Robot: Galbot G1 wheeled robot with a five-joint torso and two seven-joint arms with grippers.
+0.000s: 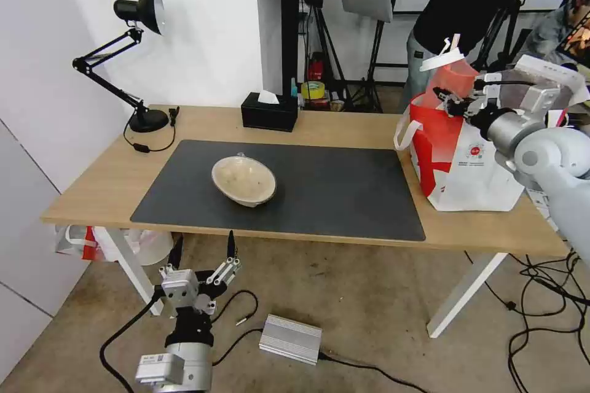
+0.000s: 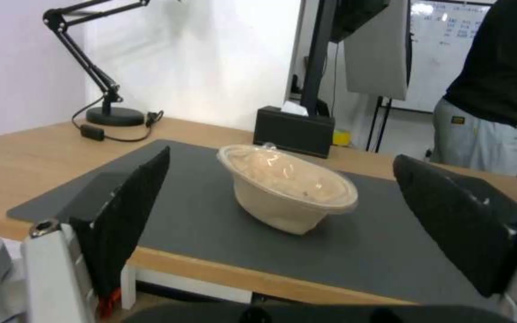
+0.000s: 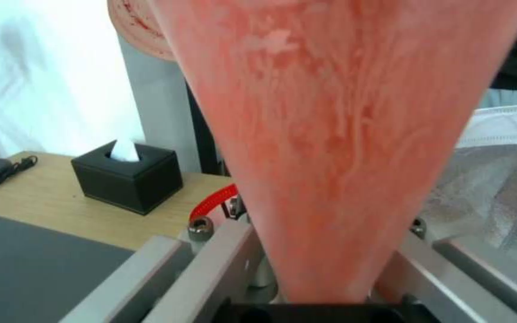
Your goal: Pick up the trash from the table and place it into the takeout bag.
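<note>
A shallow beige soiled bowl (image 1: 244, 180) sits tilted on the dark grey mat (image 1: 344, 187) of the light-wood table (image 1: 350, 128). My left gripper (image 1: 204, 249) is held open in front of the table's front edge, higher than the table top, facing the bowl (image 2: 285, 188) between its black fingers (image 2: 133, 202). At the table's right end stands the red-and-white takeout bag (image 1: 467, 163). My right gripper (image 1: 458, 104) is shut on a tall red translucent cup (image 1: 452, 80) with a white lid, holding it just above the bag's open mouth. In the right wrist view the cup (image 3: 342, 134) hangs over the bag's silver lining (image 3: 498, 188).
A black desk lamp (image 1: 138, 61) stands at the table's back left and a black tissue box (image 1: 269, 112) at the back middle. A person stands behind the bag. On the floor lie a silver box (image 1: 290, 339) and cables; a plastic bag (image 1: 92, 242) sits under the table's left end.
</note>
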